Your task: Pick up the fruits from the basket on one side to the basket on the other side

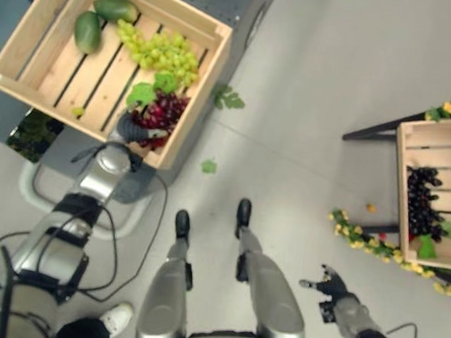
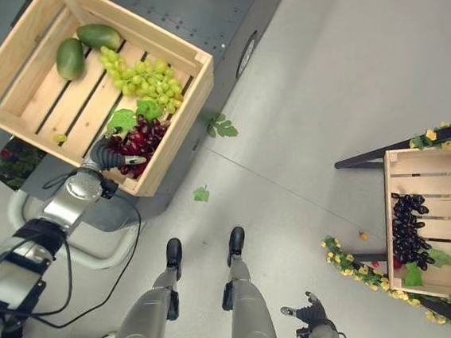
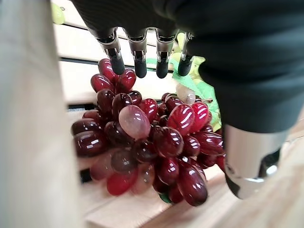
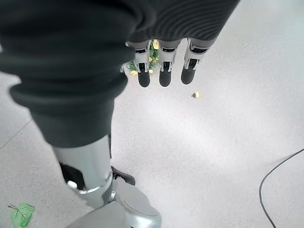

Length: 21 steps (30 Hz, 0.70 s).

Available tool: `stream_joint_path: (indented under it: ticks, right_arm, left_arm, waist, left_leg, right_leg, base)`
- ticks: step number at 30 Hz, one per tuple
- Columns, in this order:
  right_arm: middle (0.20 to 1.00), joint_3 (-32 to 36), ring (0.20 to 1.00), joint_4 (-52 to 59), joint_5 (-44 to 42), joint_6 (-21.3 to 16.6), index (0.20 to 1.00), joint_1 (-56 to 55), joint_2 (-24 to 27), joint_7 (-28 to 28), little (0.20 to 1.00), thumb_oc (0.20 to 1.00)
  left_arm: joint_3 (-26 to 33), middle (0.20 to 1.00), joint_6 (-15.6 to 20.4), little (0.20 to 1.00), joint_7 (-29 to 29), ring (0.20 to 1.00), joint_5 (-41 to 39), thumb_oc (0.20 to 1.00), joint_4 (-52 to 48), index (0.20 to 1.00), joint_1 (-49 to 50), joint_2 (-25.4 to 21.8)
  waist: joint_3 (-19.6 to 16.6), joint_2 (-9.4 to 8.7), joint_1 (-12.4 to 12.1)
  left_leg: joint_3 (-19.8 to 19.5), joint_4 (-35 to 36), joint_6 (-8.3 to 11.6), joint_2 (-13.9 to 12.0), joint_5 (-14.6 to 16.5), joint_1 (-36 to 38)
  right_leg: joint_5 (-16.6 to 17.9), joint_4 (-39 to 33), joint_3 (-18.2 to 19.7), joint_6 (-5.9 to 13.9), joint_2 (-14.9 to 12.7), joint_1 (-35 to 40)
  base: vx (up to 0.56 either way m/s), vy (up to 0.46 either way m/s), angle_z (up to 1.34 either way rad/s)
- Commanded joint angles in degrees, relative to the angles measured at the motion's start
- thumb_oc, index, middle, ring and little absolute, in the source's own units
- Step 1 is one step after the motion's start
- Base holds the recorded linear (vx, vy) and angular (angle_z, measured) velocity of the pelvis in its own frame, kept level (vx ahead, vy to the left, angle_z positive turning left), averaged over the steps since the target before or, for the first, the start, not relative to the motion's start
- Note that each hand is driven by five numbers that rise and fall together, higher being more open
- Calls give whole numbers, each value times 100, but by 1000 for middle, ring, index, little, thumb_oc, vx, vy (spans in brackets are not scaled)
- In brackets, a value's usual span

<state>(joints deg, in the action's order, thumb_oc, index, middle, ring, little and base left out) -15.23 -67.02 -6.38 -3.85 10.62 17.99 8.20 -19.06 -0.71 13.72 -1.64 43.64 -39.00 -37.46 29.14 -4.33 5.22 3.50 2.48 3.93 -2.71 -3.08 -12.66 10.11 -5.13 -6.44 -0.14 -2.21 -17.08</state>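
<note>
On pale grey floor point(image 1: 311, 105), loose leaves point(image 1: 209, 166)

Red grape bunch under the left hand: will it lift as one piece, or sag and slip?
The red grape bunch is probably loosely jointed, so its ends may sag outside the open left hand. The glossy, rounded grapes look slippery; fingers may slide between them. It lies against the crate wall, so it could snag while lifting.

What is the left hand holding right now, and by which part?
Nothing yet. The left hand hangs open over the red grape bunch in the left crate, fingers straight, thumb off to one side. The right hand is open and empty.
</note>
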Motion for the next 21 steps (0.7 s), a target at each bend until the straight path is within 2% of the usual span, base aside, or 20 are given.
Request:
stream_joint_path:
  ticks: [1,15,21]
  right_arm:
    - [1000,-206,1000,212,-184,-91,1000,-357,128,105,1000,1000]
    - [1000,-231,1000,336,-182,-204,1000,-485,165,87,1000,1000]
    - [1000,-189,1000,280,-228,-224,1000,-474,169,104,1000,1000]
  left_arm:
    - [-57,1000,67,1000,215,1000,467,1000,190,1000,-507,-361]
    - [-197,1000,-79,1000,410,1000,1262,1000,128,1000,-702,-718]
    - [-280,1000,-105,1000,375,1000,1435,1000,80,1000,-685,-657]
  waist:
    - [-80,-145,4]
    - [-26,-141,6]
    - [-18,-141,9]
  left_leg:
    - [-73,-12,-270,234,-542,-711]
    - [-84,-98,-261,238,-522,-782]
    - [-91,-109,-265,246,-525,-832]
  right_leg:
    - [85,484,289,599,-103,-659]
    - [93,478,303,594,-91,-683]
    - [115,465,308,598,-95,-701]
  base:
    - [-5,-12,-6]
    - [-1,-2,-1]
    - [0,0,0]
